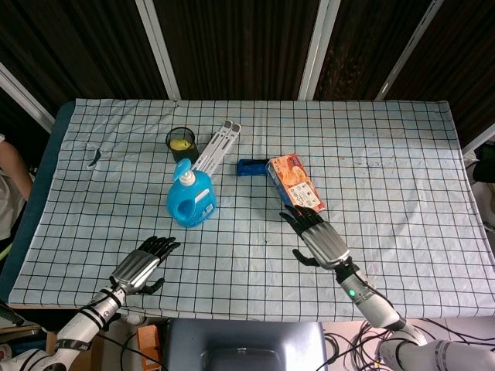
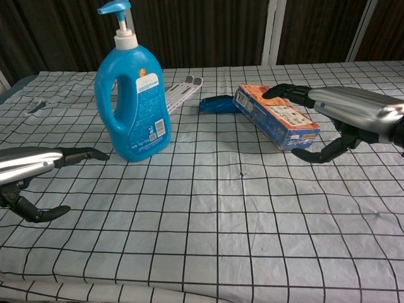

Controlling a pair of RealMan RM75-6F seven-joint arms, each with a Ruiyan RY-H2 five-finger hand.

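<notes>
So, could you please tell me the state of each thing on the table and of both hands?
blue pump bottle: upright, untouched.
orange box: lying flat, right hand's fingertips over its near end.
black cup: upright, something yellow inside.
white folded stand: lying flat.
blue packet: lying flat just left of the box.
left hand: open, holding nothing, near the bottle.
right hand: open, fingers spread, not gripping.

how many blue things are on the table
2: the blue pump bottle stands upright left of centre, in front of the left hand; a small blue packet lies farther back, beside the orange box. Nothing suggests another hidden one.
</notes>
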